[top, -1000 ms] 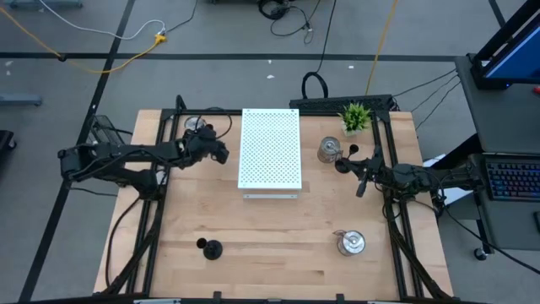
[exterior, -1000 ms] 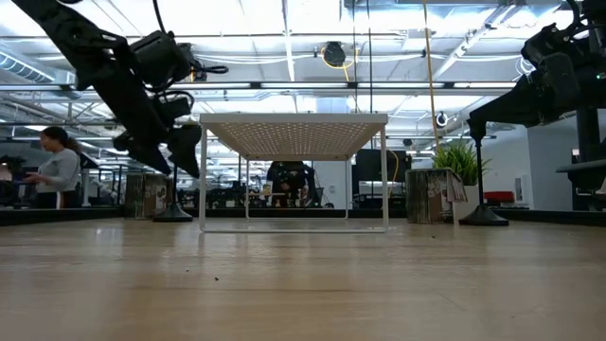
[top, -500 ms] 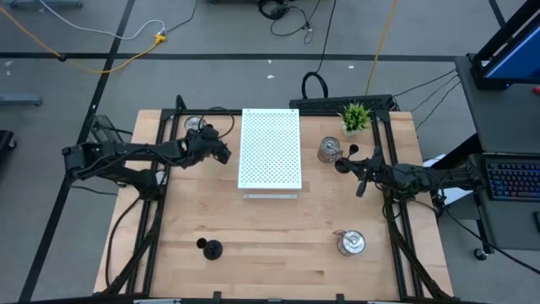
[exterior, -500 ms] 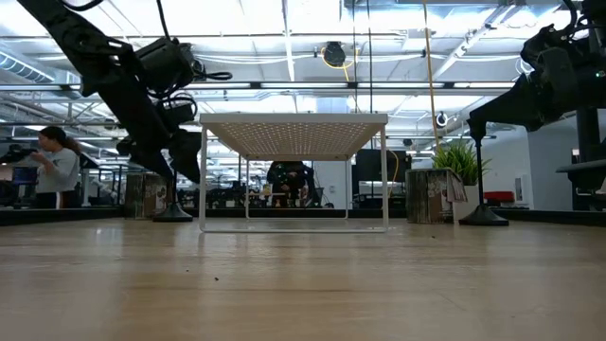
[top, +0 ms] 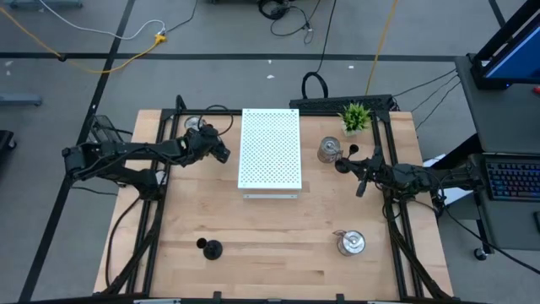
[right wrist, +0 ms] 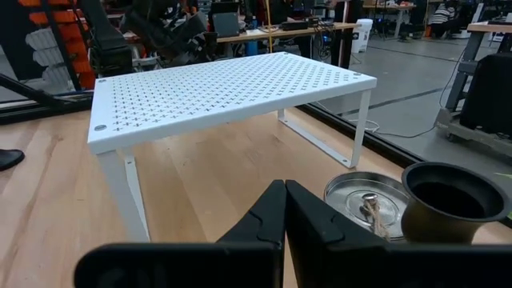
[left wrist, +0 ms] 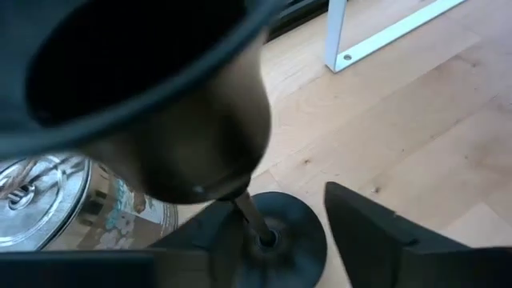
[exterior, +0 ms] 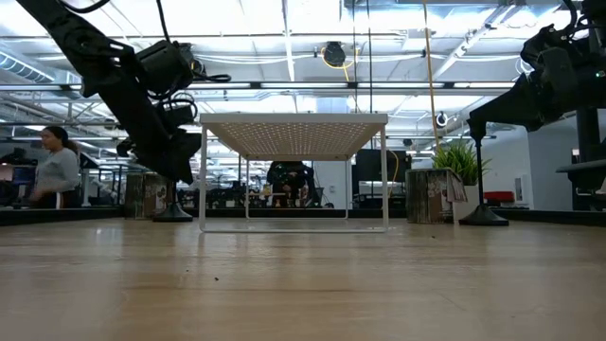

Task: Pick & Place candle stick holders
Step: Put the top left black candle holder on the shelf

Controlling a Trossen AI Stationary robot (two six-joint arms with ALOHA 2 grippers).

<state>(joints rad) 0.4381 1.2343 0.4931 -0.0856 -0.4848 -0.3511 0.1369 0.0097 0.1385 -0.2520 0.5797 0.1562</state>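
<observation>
Wood table (top: 278,228), white perforated shelf (top: 270,148) mid-back. Left gripper (left wrist: 276,228) closing, straddling stem of black holder (left wrist: 276,236), silver holder (left wrist: 48,196) just beside; lined up for grab, I'd guess. Right gripper (right wrist: 284,210) clenched empty, black holder (right wrist: 444,200) and silver holder (right wrist: 368,204) just ahead

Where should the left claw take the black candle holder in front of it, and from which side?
Grip the thin stem of the black candle holder, coming in slanting down from the side. It stands upright; the cup above and round base below are wider, and the left claw straddles it.
</observation>
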